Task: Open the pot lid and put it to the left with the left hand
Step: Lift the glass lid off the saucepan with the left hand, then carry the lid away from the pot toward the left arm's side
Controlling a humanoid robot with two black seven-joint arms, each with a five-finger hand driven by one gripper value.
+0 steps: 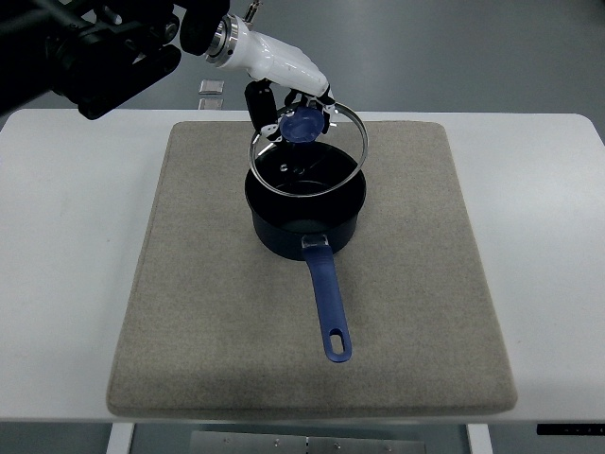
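Note:
A dark blue pot stands on the grey mat with its blue handle pointing toward the near edge. Its glass lid with a metal rim hangs tilted just above the pot's mouth. My left hand, white with dark fingers, comes in from the upper left and is shut on the lid's blue knob. The pot's inside shows dark through the glass. The right arm does not show.
The mat lies on a white table. A small pale tag lies on the grey floor beyond the table's far edge. Bare mat stretches to the left and right of the pot.

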